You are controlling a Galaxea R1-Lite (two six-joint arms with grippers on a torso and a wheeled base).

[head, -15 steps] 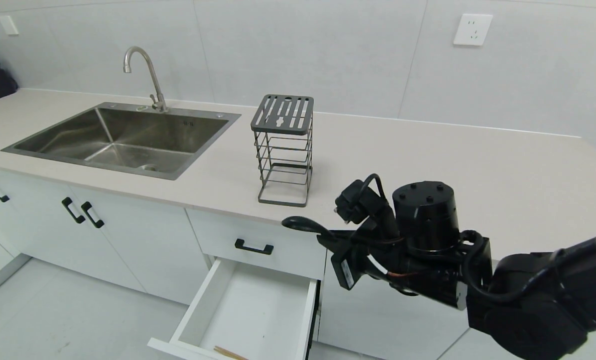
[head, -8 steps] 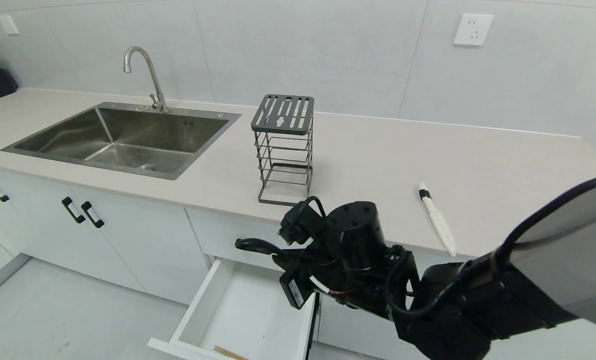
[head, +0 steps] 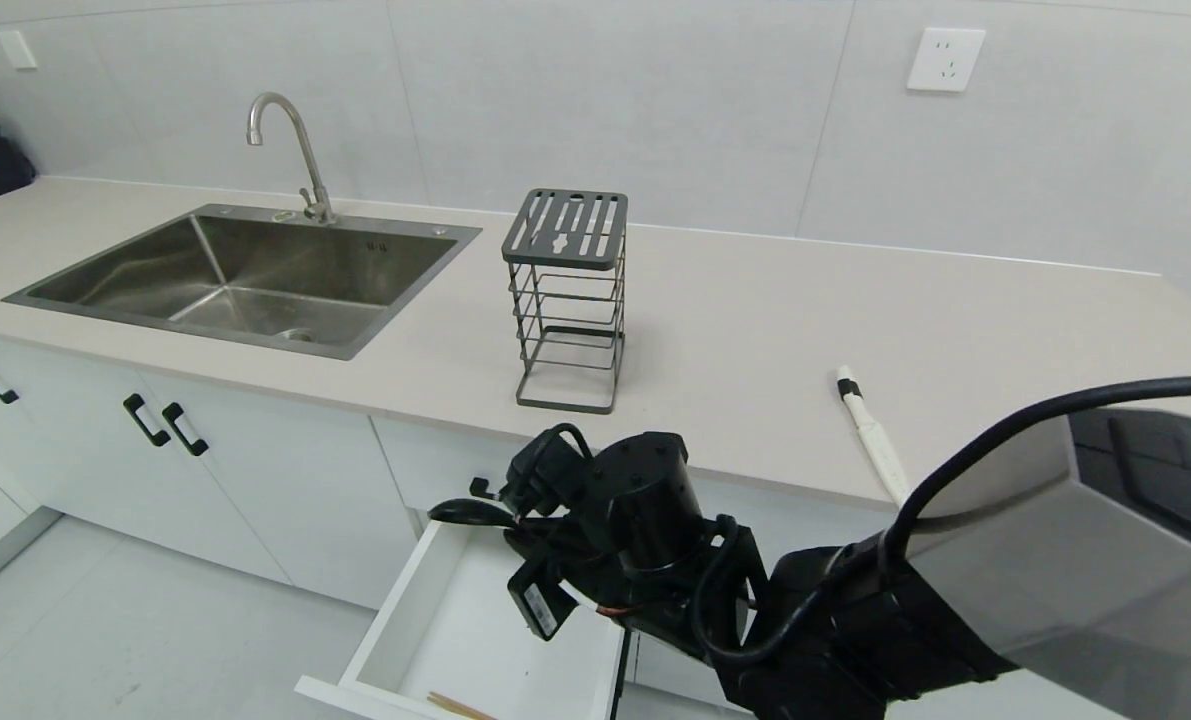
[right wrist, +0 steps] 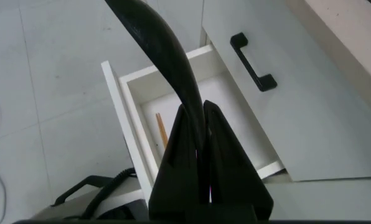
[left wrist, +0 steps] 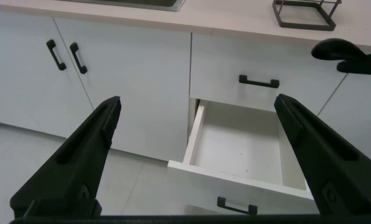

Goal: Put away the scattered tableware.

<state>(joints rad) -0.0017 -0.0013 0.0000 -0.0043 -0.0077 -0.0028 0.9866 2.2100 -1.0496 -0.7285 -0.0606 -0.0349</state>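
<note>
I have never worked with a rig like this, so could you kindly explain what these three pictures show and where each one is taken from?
This is a two-armed robot on wheels, with a pincer-like gripper on each arm. The large picture comes from a camera on its head, looking down at a kitchen counter with a sink, a wire rack and a white utensil on it. The other two pictures come from cameras on the wrists. The left gripper is open and holds nothing; it hangs facing the open drawer. The right gripper is shut on a black spoon, above that drawer, where chopsticks already lie.
</note>
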